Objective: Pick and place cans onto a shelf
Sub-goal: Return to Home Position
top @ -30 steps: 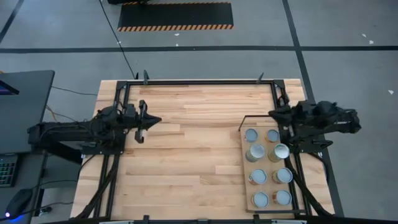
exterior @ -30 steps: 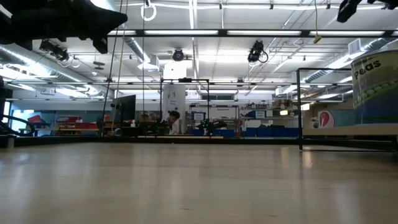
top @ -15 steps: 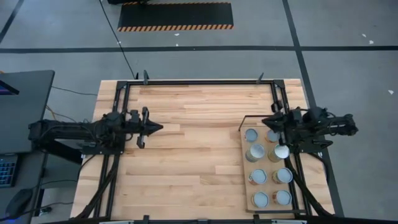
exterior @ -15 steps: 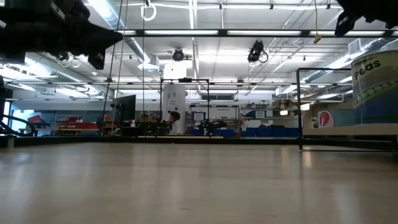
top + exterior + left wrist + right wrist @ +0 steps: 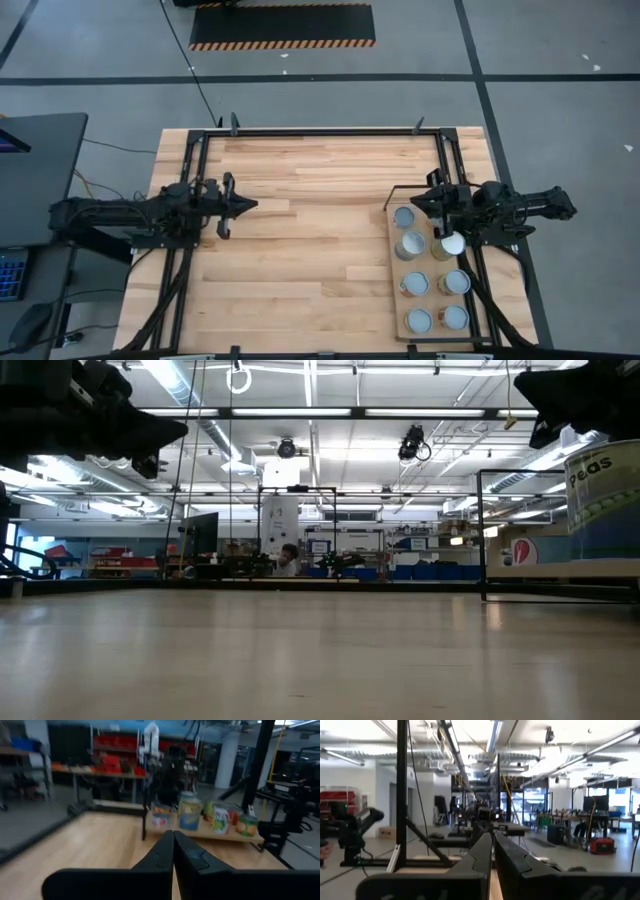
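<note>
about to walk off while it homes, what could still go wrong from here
The right end effector, shut, hangs right over the end row of cans on the shelf; any dip as it retracts could clip one. The cans stand in close pairs, so one knocked can may topple its neighbour. The left end effector, shut, sits over the table, far from the shelf: little risk there.

Grey concrete floor (image 5: pixel 560 90) marked with dark tape lines (image 5: pixel 300 77), a black hazard-edged mat (image 5: pixel 282 26) beyond the desk's (image 5: pixel 320 280) far edge, a dark side table (image 5: pixel 40 160) off its left edge, and overhead fluorescent strips (image 5: pixel 270 412) with exposed ducting (image 5: pixel 218 438) lighting an open workshop hall containing a white column (image 5: pixel 281 520) and red shelving (image 5: pixel 115 747).
</note>
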Robot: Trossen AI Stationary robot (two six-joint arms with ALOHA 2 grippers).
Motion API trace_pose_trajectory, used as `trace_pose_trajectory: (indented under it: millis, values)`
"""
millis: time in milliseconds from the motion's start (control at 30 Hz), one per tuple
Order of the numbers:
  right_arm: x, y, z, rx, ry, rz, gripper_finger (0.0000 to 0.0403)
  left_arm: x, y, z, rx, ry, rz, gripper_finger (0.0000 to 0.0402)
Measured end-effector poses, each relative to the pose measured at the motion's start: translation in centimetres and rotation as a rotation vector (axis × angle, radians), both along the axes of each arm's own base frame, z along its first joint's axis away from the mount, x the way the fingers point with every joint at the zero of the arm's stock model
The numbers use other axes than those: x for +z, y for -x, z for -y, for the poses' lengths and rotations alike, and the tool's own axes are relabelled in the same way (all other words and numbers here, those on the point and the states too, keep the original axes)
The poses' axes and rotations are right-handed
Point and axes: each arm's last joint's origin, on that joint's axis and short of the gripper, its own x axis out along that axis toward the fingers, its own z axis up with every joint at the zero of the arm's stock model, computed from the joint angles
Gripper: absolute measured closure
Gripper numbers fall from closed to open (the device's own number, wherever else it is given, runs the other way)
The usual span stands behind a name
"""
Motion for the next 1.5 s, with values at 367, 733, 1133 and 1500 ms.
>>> trace_pose_trajectory:
  millis: [367, 733, 1133, 1500]
  values:
    - [-0.7, -0.2, 0.0, 0.018, -0.048, -0.075, 0.0375, -0.2, 2.6, 0.4, -0.033, -0.035, -0.002, 0.039]
    - [-2.0, -0.5, -0.1, 0.021, -0.026, -0.227, 0.0375, -0.9, 2.7, 0.3, -0.002, -0.035, -0.066, 0.039]
    - [-1.3, -0.5, -0.1, -0.004, 0.064, -0.146, 0.0376, -0.8, 2.7, 0.3, -0.002, -0.033, -0.064, 0.039]
    - [-1.4, -0.5, -0.1, -0.004, 0.067, -0.147, 0.0374, -0.8, 2.7, 0.3, -0.002, -0.032, -0.065, 0.039]
